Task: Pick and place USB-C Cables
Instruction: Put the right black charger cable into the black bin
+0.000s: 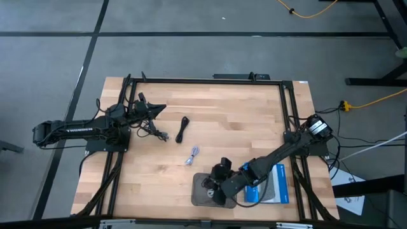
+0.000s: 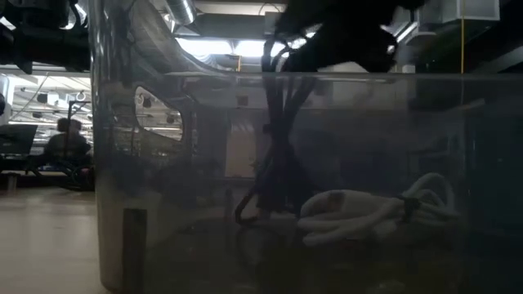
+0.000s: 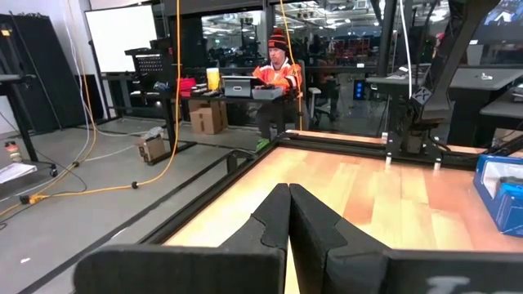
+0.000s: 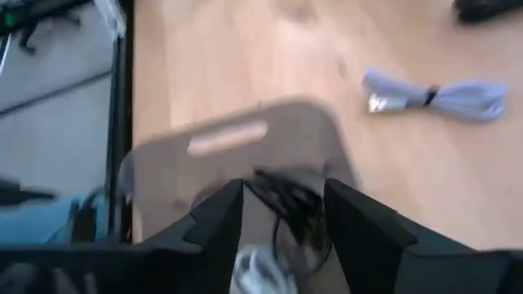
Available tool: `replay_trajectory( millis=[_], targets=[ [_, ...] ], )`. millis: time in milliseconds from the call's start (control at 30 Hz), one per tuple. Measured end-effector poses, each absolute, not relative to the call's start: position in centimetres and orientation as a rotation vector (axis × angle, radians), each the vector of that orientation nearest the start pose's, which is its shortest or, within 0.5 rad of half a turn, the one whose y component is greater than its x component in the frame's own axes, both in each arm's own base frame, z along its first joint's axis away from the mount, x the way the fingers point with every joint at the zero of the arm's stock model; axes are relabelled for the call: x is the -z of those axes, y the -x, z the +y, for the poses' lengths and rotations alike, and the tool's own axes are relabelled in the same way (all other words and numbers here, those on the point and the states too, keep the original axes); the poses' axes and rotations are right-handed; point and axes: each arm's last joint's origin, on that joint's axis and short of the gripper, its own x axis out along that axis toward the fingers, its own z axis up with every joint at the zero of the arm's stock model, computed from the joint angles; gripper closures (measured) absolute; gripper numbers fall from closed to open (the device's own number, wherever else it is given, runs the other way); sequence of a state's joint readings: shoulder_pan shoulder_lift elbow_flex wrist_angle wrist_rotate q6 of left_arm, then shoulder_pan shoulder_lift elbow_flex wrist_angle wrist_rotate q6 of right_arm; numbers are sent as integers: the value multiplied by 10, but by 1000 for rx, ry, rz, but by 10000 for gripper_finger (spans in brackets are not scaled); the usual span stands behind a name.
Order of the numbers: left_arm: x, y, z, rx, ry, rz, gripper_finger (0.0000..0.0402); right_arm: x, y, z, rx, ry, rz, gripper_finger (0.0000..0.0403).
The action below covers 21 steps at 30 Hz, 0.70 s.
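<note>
My right gripper hangs over the grey tray at the table's near edge, part open around a black USB-C cable bundle. A white cable lies on the tray's floor; it also shows in the right wrist view. On the bare table lie a lavender cable, which also shows in the right wrist view, a black cable and another black bundle. My left gripper is shut and empty at the table's left, above the wood. My right gripper has the black cable bundle between its two fingers, from above, pointing down. Several strands hang below the gripper into the tray. The bundle's lower loop is at the tray's floor, beside the white cable.
A blue-and-grey flat box lies just right of the tray, under my right arm. Black frame rails run along the table's edges. A person sits at a desk far beyond the table. Bare wood lies in the table's middle and far part.
</note>
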<state>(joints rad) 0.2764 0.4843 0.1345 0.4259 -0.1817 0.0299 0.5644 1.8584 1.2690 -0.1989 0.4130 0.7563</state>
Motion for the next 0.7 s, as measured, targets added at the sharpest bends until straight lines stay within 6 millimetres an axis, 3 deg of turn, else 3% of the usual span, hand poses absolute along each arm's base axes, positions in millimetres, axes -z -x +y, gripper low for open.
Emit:
replay_trajectory(
  millis=[333, 700],
  targets=[
    [-206, -127, 41, -459, -33, -70, 401, -219, -357, 201, -33, -386, 584, 232],
    [-206, -127, 41, -459, -33, -70, 401, -213, -355, 196, 10, -389, 650, 232]
  ],
)
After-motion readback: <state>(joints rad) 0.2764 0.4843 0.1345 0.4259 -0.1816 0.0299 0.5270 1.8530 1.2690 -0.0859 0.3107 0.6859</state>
